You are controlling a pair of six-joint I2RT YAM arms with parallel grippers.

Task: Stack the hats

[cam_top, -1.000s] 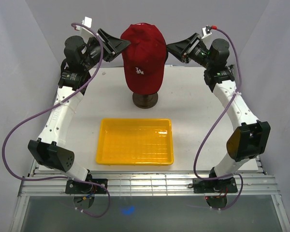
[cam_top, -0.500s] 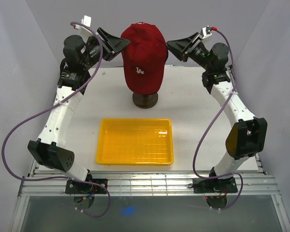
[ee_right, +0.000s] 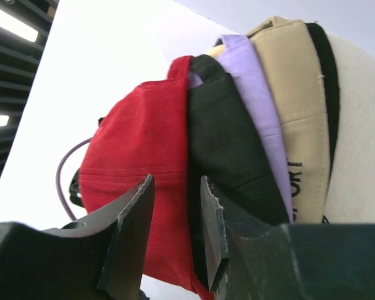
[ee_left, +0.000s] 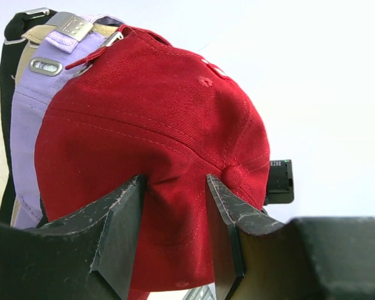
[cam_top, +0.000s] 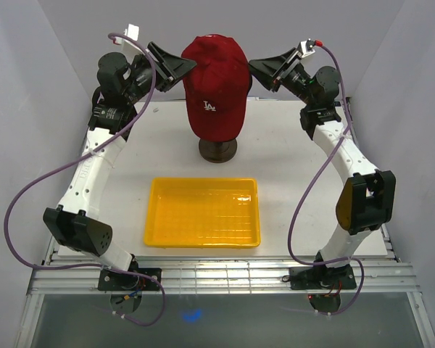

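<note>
While table (cam_top: 290, 156) is being occupied up front by yellow tray (cam_top: 151, 217), mannequin head (ee_right: 362, 125) behind is being covered by stack: red hat (cam_top: 217, 80) outermost, then black hat (ee_right: 228, 137), lavender hat (ee_right: 253, 94), tan hat (ee_right: 297, 94). Left gripper (ee_left: 174, 182), right gripper (ee_right: 177, 181) being held parted, flanking red hat's sides.

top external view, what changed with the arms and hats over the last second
The right arm's elbow swung inward toward the table's middle, and the right gripper edged slightly up and left beside the red cap. Nothing was visibly taken hold of or let go. The left gripper, the red cap and the yellow tray stayed about where they were.
</note>
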